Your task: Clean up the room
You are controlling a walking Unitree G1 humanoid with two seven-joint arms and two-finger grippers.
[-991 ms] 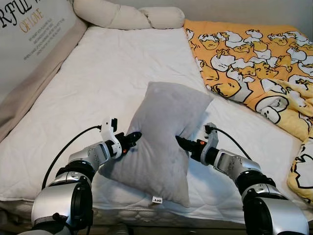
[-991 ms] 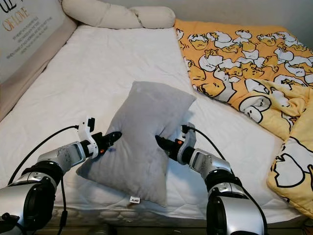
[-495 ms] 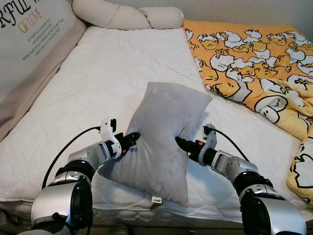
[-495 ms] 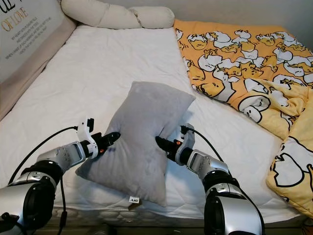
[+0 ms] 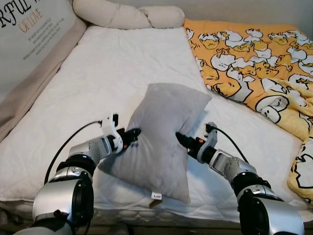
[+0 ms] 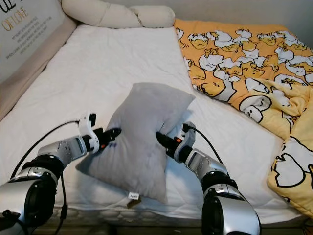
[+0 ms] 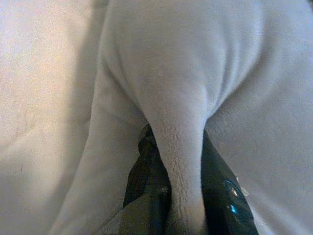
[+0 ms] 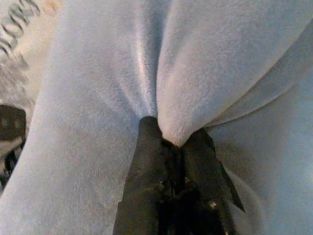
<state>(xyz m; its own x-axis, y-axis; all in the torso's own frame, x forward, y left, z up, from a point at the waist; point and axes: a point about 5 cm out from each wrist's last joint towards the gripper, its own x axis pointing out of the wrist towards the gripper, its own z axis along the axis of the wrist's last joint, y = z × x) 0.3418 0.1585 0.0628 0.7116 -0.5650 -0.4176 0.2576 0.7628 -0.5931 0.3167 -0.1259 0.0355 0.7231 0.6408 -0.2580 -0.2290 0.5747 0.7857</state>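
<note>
At the near edge of the bed (image 5: 73, 93), the grey pillow (image 5: 159, 132) is lying on the white mattress with its near end, carrying a small label (image 5: 156, 196), close to that edge and its far end tilted up toward the middle. The left gripper (image 5: 133, 134) is pinching the pillow's left side, its two black fingers (image 7: 146, 169) squeezed onto a ridge of grey fabric. The right gripper (image 5: 180, 138) is pinching the pillow's right side in the same way, a fold of fabric bunching between its fingers (image 8: 146, 161). Farther back, an orange blanket (image 5: 249, 58) printed with white and yellow figures is covering the bed's far right corner and spilling along the right edge. A long cream bolster (image 5: 127, 17) is lying along the far edge, and a lettered cushion (image 5: 29, 34) is leaning along the left edge.
</note>
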